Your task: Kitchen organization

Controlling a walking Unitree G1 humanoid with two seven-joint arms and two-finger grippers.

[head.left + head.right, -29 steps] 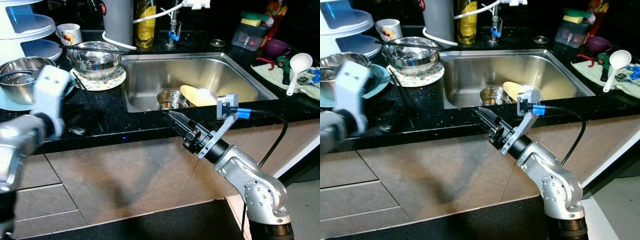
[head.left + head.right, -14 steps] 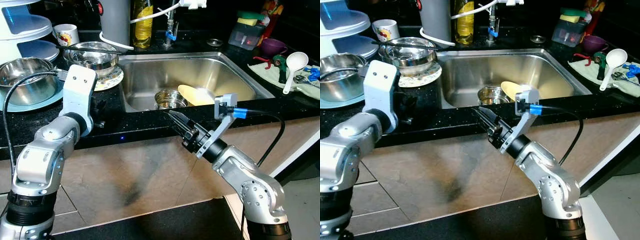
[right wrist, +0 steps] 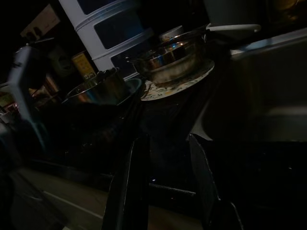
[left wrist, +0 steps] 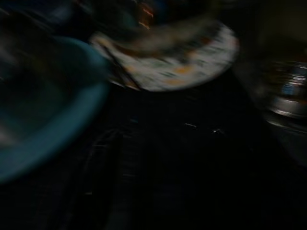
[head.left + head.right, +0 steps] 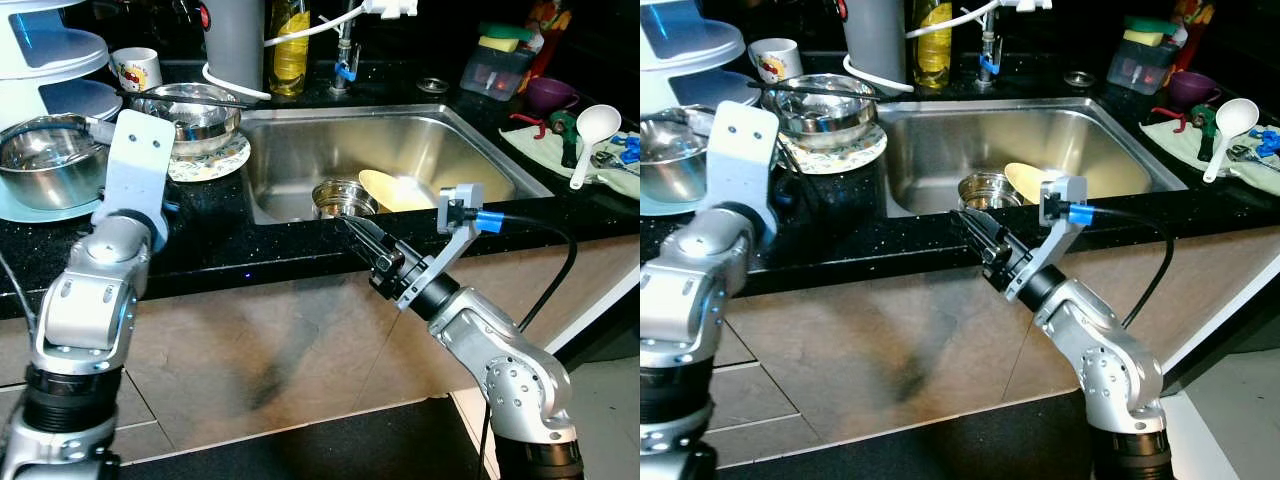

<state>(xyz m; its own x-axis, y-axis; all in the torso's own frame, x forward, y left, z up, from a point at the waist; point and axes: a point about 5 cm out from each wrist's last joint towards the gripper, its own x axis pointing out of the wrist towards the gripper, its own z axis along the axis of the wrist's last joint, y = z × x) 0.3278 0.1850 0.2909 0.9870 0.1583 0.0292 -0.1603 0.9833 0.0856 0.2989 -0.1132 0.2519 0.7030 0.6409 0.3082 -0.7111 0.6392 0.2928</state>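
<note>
A steel bowl [image 5: 188, 112] sits on a patterned plate [image 5: 222, 160] left of the sink [image 5: 300, 150]. A second steel bowl [image 5: 40, 165] rests on a teal plate [image 5: 35, 212] further left. In the sink lie a small steel bowl [image 5: 343, 198] and a yellow dish [image 5: 392, 190]. My left arm [image 5: 95, 290] is raised at the counter, and its white wrist housing [image 5: 135, 160] hides what is beyond it, between the two plates. My right gripper [image 5: 362, 235] is open and empty at the counter's front edge, just below the sink rim, pointing up and left.
A mug [image 5: 138, 68], a grey jug [image 5: 235, 40], a yellow bottle [image 5: 290, 45] and the tap line the back. White stacked containers [image 5: 50, 50] stand far left. At right are a sponge box [image 5: 500, 65], a purple bowl [image 5: 555, 95] and a white ladle [image 5: 595, 135]. Cabinet fronts are below.
My left arm has turned, and its wrist now stands near the teal plate. The right gripper has stayed in place.
</note>
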